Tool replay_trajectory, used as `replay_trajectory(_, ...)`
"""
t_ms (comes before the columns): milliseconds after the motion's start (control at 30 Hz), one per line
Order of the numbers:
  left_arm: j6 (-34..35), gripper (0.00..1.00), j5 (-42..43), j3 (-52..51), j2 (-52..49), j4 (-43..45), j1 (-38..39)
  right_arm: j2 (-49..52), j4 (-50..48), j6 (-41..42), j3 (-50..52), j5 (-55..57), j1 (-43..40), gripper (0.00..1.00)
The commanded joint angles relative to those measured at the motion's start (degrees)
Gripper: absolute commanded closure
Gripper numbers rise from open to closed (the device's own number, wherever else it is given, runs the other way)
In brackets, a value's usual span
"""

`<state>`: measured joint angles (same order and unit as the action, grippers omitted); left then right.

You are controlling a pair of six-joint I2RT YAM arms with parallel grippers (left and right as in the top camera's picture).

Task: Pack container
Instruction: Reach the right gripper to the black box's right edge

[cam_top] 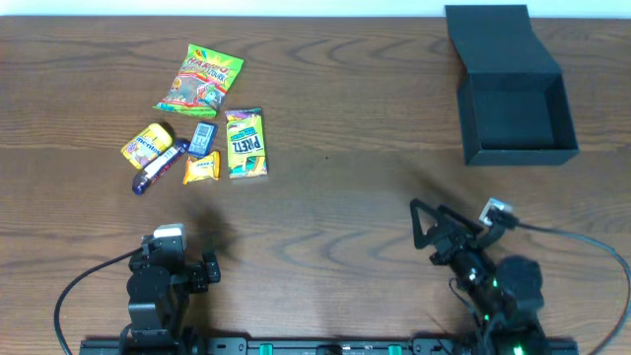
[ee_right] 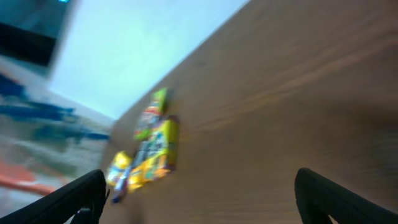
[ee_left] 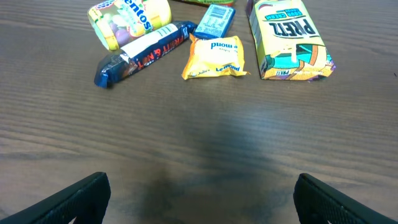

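A brown wooden counter [cam_top: 325, 227] carries a loose group of snacks. A green gummy bag [cam_top: 199, 81] lies farthest back. Nearer are a yellow candy roll [cam_top: 147, 144], a dark blue bar [cam_top: 158, 168], a small blue packet [cam_top: 203, 136], a small yellow packet [cam_top: 200, 169] and a yellow-green biscuit box [cam_top: 245, 143].

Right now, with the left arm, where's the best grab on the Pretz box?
Pretz box lies flat, long axis pointing away from the left gripper. Come from above, jaws spanning its long edges at mid-length. The yellow packet sits close on one side, so clearance looks tight.

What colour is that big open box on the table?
The container is matte dark teal-blue all over, clearest in the overhead view.
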<state>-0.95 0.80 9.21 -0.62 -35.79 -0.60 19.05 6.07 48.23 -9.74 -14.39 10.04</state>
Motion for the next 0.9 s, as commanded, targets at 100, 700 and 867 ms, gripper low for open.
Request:
replay_trajectory(100,-0.35,0.05,-1.40,-0.42,0.37,-0.15,-0.13,16.74,-4.44,-13.18,-6.69,-0.42,-6.25,0.04)
replay_trajectory(700,-0.35,0.05,-1.40,-0.42,0.37,-0.15,-0.13,66.90,-1.18,-45.42,-42.27,14.62,-14.93,0.10)
replay_trajectory(867,-0.37,0.05,-1.42,-0.42,0.37,-0.15,-0.13,75.32,-2.49,-45.55,-45.62,15.80,-16.52,0.12)
